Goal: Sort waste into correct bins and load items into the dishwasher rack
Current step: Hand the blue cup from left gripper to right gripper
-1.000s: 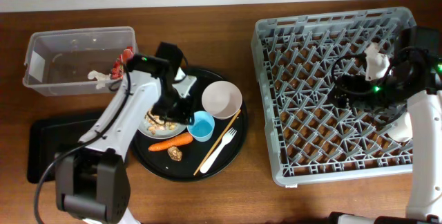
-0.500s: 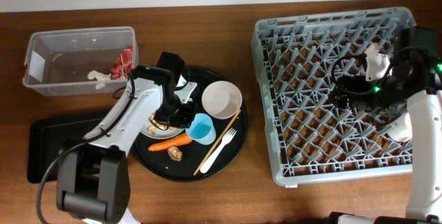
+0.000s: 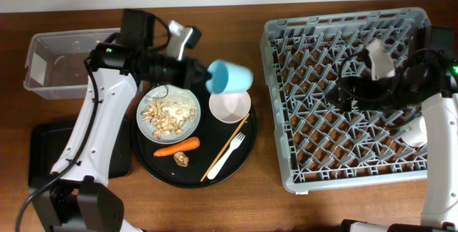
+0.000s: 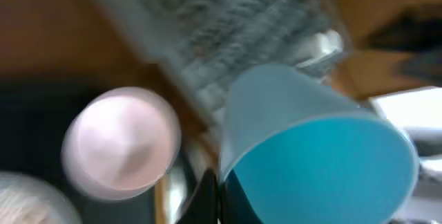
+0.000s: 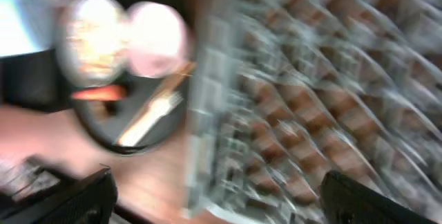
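Observation:
My left gripper (image 3: 205, 79) is shut on the rim of the small blue cup (image 3: 230, 76), which hangs tilted above the round black tray (image 3: 147, 162). In the left wrist view the blue cup (image 4: 311, 148) fills the right side, with the rim pinched in my left gripper (image 4: 218, 203). Below it sit the pinkish-white bowl (image 3: 230, 107) and the grey plate (image 3: 168, 112) of beige scraps. A carrot (image 3: 177, 147), a brown lump (image 3: 181, 159) and a white fork (image 3: 227, 153) lie on the tray. My right gripper (image 3: 349, 89) stands open and empty over the dishwasher rack (image 3: 300, 167).
A clear tub (image 3: 50, 81) stands at the back left, with a shallow black tray (image 3: 43, 153) in front of it. A wooden stick (image 3: 232, 137) lies beside the fork. The right wrist view is blurred, showing the rack (image 5: 311, 99) and round tray (image 5: 138, 144).
My left gripper shut on the blue cup and lifted it off the tray, up and to the right, uncovering the plate. The right gripper opened a little wider over the rack.

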You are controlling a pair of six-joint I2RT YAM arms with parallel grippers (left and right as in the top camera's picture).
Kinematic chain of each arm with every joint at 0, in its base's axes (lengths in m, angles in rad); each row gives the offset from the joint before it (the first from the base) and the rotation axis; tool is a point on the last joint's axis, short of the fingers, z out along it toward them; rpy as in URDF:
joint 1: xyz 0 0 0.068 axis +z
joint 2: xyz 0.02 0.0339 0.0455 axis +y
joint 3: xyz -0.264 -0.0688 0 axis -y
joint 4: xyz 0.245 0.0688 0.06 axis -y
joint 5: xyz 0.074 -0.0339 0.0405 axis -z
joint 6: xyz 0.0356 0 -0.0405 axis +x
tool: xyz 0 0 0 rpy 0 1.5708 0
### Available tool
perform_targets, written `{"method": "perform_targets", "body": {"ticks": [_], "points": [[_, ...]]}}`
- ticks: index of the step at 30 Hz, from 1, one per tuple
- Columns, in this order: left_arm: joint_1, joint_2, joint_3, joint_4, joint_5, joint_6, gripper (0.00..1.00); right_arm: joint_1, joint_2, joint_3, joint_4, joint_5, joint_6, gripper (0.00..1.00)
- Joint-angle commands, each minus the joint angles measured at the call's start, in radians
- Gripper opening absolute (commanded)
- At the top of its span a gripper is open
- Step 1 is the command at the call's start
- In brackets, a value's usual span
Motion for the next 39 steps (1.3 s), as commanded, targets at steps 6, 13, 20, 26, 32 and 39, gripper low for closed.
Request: {"method": "perform_targets", "body": {"ticks": [6,13,20,26,32,39], "points": [[-0.009,0.002,0.006,0.058,0.471,0.02,0.0,0.086,0.039,0.006,0.024,-0.65,-0.365,0.99],[-0.032,0.002,0.006,0.047,0.534,0.001,0.0,0.241,0.048,0.006,0.132,-0.669,-0.365,0.99],[-0.07,0.002,0.006,0.047,0.533,0.002,0.0,0.328,0.048,0.006,0.212,-0.695,-0.361,0.95],[-0.071,0.002,0.006,0.047,0.533,0.002,0.0,0.328,0.048,0.006,0.218,-0.721,-0.361,0.6],[-0.071,0.002,0.006,0.047,0.523,0.002,0.02,0.328,0.048,0.006,0.218,-0.721,-0.361,0.51],[-0.069,0.002,0.006,-0.039,0.167,0.002,0.48,0.323,0.048,0.007,0.219,-0.422,-0.24,0.47]]}}
